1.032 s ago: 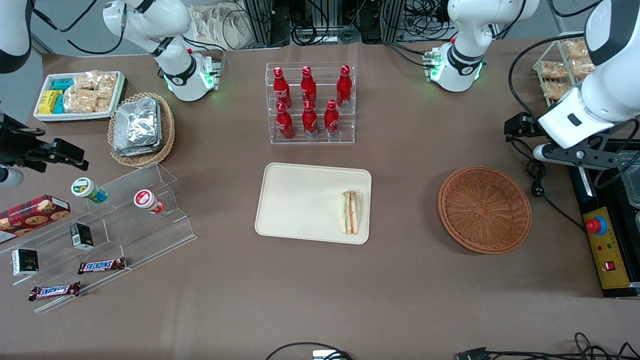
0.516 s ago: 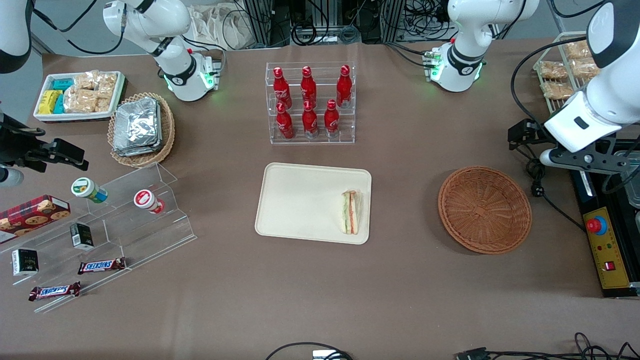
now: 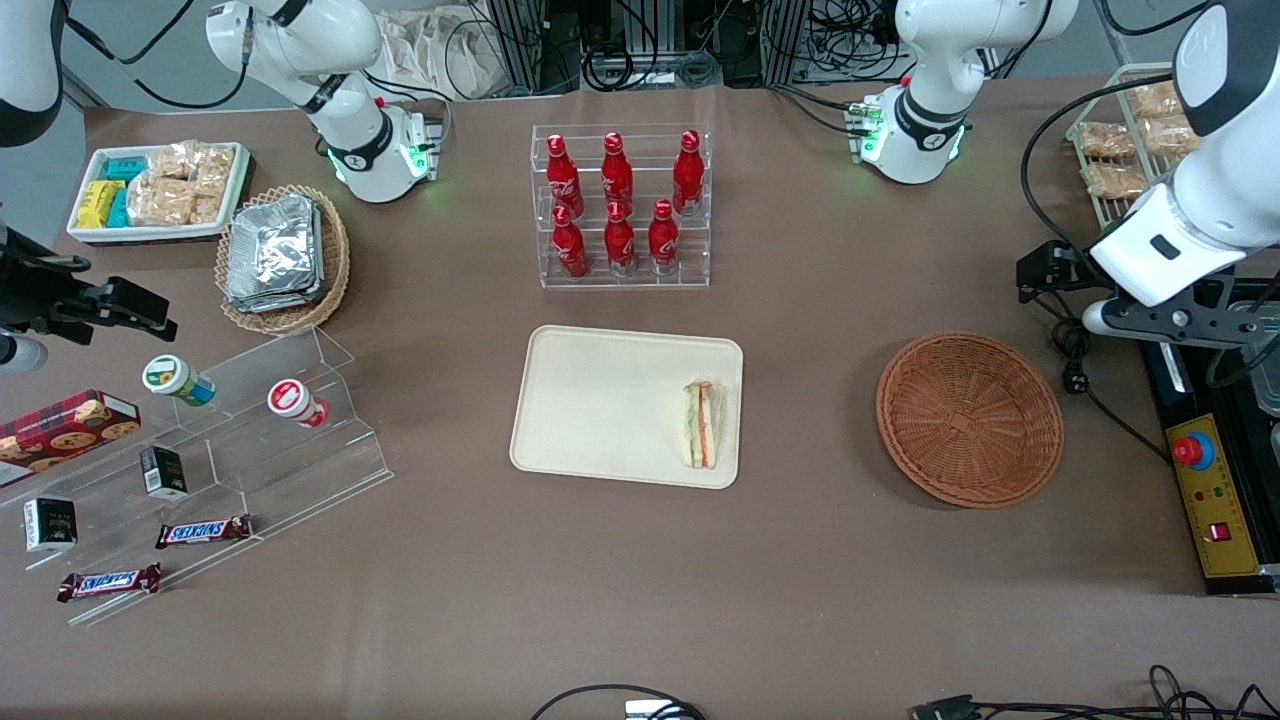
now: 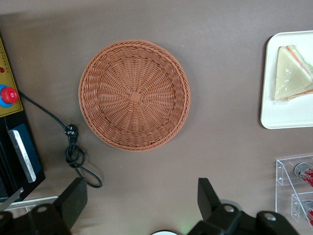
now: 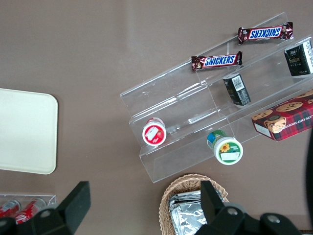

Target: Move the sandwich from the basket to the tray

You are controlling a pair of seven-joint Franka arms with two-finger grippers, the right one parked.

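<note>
The sandwich [image 3: 702, 425] [image 4: 292, 73] lies on the cream tray [image 3: 600, 400] [image 4: 283, 115], close to the tray's short rim that faces the basket. The reddish-brown wicker basket [image 3: 968, 420] [image 4: 134, 95] holds nothing. My gripper [image 3: 1170, 320] [image 4: 141, 198] hangs high above the table's edge at the working arm's end, beside the basket and a little farther from the front camera than it. It is open, fingers wide apart, with only bare table between them.
A black cable [image 3: 1075, 375] [image 4: 73, 156] lies beside the basket, and a control box with a red stop button [image 3: 1210, 500] sits at the table's edge. A rack of red bottles [image 3: 620, 205] stands farther from the camera than the tray.
My gripper has drifted slightly toward the front camera. The sandwich, tray and basket have not moved.
</note>
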